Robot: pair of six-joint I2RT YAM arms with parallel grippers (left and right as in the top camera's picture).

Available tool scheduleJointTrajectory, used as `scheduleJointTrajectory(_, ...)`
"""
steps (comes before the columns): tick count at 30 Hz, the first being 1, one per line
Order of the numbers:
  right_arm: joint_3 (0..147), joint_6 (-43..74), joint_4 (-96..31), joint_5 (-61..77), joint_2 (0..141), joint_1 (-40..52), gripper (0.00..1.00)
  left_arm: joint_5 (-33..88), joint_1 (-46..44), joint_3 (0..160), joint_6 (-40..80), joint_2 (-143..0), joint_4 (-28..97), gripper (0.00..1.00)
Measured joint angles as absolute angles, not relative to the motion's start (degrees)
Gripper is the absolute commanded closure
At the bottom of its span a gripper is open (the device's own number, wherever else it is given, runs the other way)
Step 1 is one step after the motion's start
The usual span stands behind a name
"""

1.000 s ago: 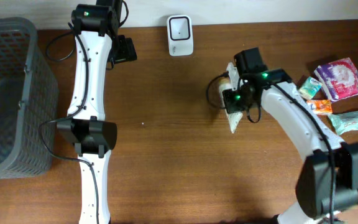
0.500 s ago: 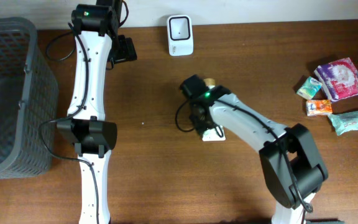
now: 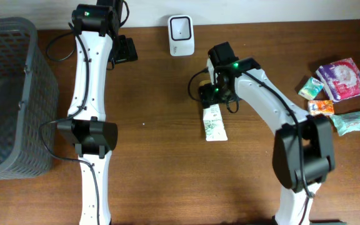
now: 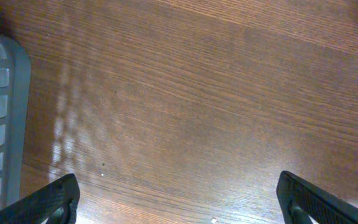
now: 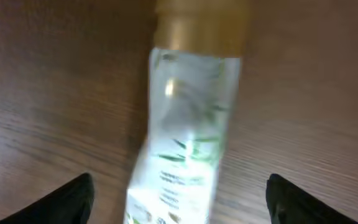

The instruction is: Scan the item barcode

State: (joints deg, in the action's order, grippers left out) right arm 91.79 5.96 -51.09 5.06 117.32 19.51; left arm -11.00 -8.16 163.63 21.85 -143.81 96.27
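Brown wood-grain desk fills the overhead view, and we see both arms reaching across it from the near edge. The right arm rises from the near right corner and bends leftward toward the middle, with its wrist turned down over the desk. Its right gripper hangs just above the tube, fingers spread wide on either side and touching neither flank, so it grasps nothing. The tube lies flat on the desk near the centre. Its gold cap points to the far edge and its flat crimped end to the near edge. From overhead the wrist partly hides the cap end. The wrist picture is blurred, so we cannot read the print on the tube.

The left arm runs almost straight up the left side of the desk. Its left gripper is near the far edge, jaws fully apart with only bare wood between the fingertips.

A white scanner stands at the far edge, between the two grippers and apart from the tube. A grey basket sits at the left edge, just beside the left arm. On the right, well apart from the tube, lie a pink pack, a small green packet, an orange packet and a teal packet.
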Motion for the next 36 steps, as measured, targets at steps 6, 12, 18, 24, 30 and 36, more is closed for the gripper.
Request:
scheduleJointTrajectory(6, 91.94, 5.98, -50.50, 7.42, 124.27, 20.23, 0.96, -11.00, -8.16, 163.63, 21.85, -143.81, 96.27, 0.01)
scheduleJointTrajectory(12, 100.14, 5.98, -51.07, 7.79, 125.93, 20.25, 0.96, -11.00, -8.16, 163.63, 21.85, -143.81, 96.27, 0.01)
scheduleJointTrajectory(18, 111.33, 6.00, -27.55, 7.60, 126.34, 20.25, 0.96, -11.00, -8.16, 163.63, 21.82, -143.81, 96.27, 0.01)
scheduleJointTrajectory(24, 111.33, 6.00, -14.04, 6.74, 129.32, 20.25, 0.96, -11.00, -8.16, 163.63, 21.85, -143.81, 96.27, 0.01)
scheduleJointTrajectory(30, 111.26, 8.88, -11.18, 6.79, 134.69, 20.29, 0.96, -11.00, -8.16, 163.63, 21.85, -143.81, 96.27, 0.01)
scheduleJointTrajectory(36, 111.26, 25.71, -12.75, 12.12, 134.69, 20.29, 0.96, -11.00, -8.16, 163.63, 21.85, -143.81, 96.29, 0.01)
